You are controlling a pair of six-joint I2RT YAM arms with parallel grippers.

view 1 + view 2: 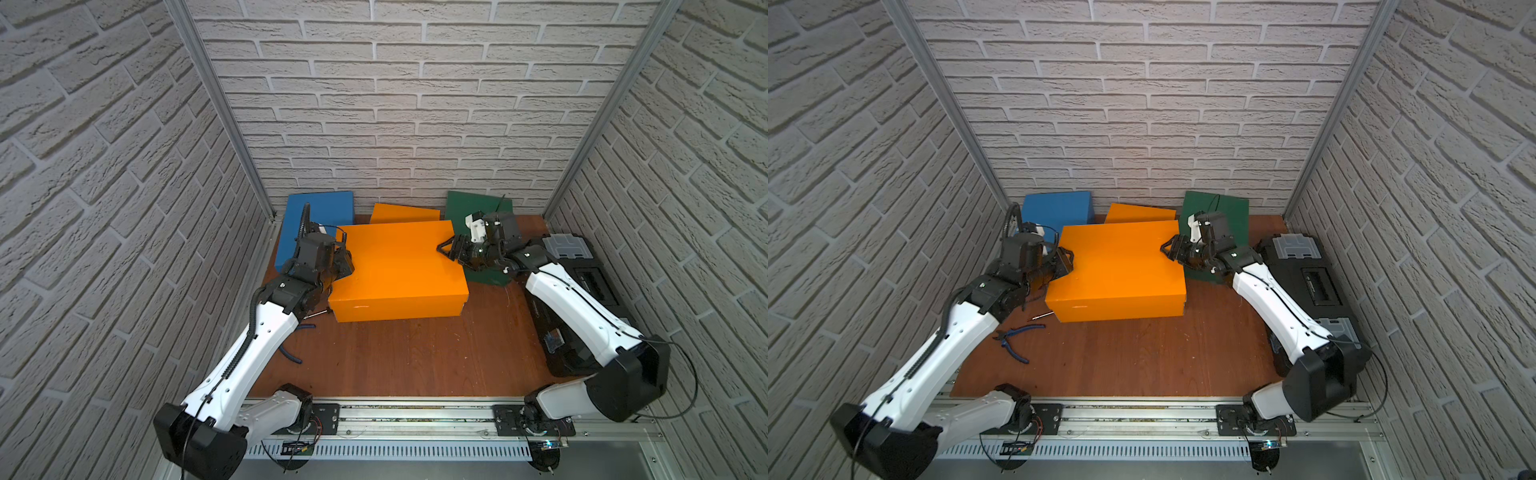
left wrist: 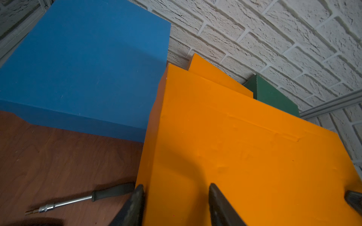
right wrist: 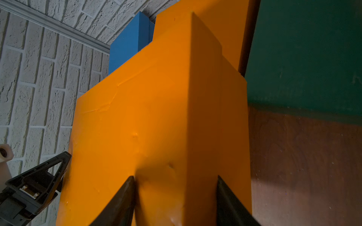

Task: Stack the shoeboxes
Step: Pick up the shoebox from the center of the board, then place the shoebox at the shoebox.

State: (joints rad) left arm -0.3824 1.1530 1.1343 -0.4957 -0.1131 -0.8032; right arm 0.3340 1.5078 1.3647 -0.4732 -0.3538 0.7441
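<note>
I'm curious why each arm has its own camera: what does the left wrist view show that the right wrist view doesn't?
Only the left wrist view shows a black-handled metal driver lying on the wooden table. Only the right wrist view shows the left gripper from outside, housing included, and the green shoebox right down to the table. Both show the front orange shoebox with dark fingers astride its edge, the rear orange shoebox, the blue shoebox, some of the green one and the brick wall.

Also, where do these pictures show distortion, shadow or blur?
In both top views the brick walls splay outward, wide-angle stretch. Left wrist view: a soft shadow on the front orange shoebox, the screwdriver slightly blurred. Right wrist view: the green shoebox lies dim.
</note>
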